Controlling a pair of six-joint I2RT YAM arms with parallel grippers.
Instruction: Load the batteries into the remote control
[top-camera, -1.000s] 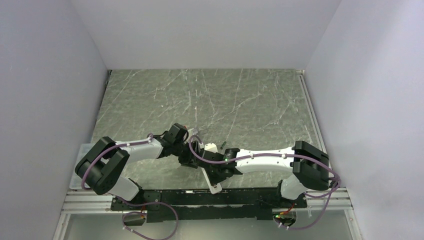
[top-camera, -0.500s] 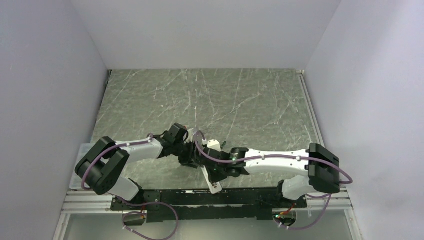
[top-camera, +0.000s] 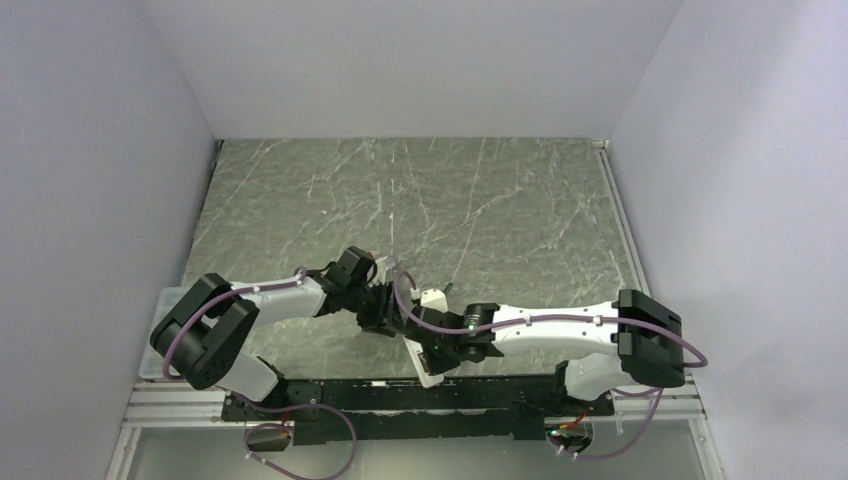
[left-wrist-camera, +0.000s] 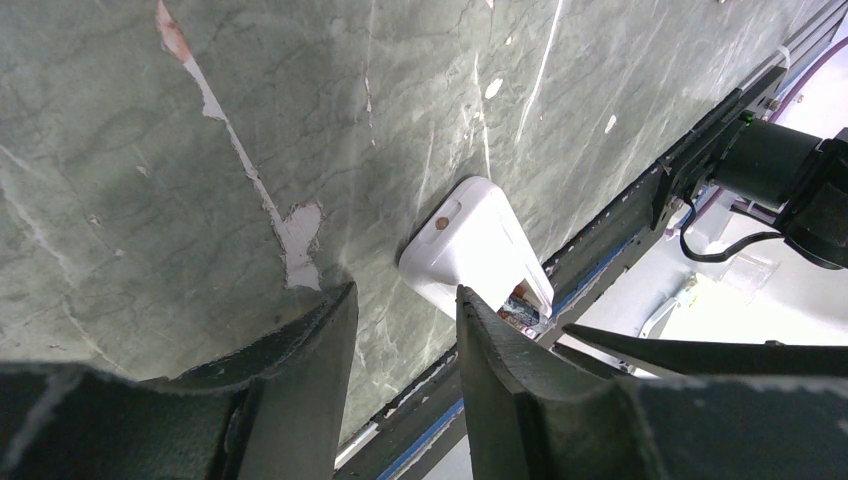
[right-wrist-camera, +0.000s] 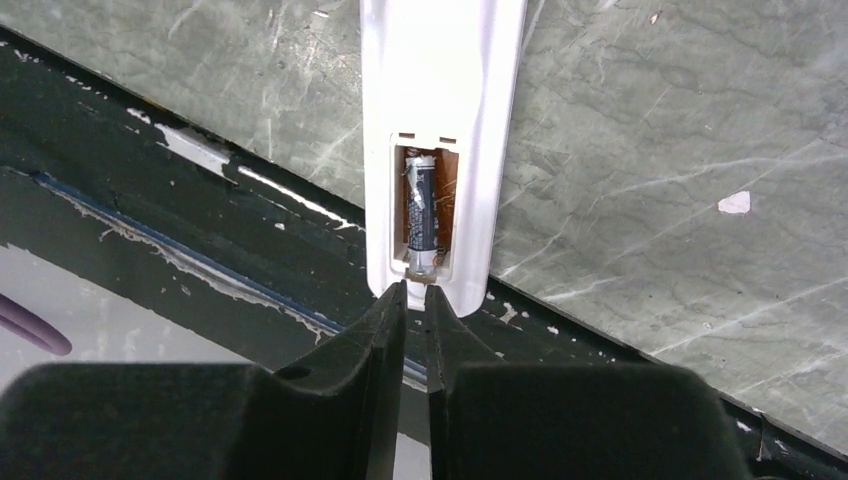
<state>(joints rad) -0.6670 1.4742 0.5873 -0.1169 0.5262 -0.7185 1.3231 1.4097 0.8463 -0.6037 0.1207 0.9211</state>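
Lying back-up at the 6 o'clock edge of the bench (right-wrist-camera: 650, 150), the remote control (right-wrist-camera: 440, 80) is showing its open slot with one battery (right-wrist-camera: 421, 215) sitting inside. The right claw (right-wrist-camera: 415, 295) is showing only a thin slit with nothing in it, tips right at the remote's 6 o'clock end. The left claw (left-wrist-camera: 405, 292) is hanging half wide over the bench, holding nothing.

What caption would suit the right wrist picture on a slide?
Right fingers at the end of the remote control, one battery in its open compartment.
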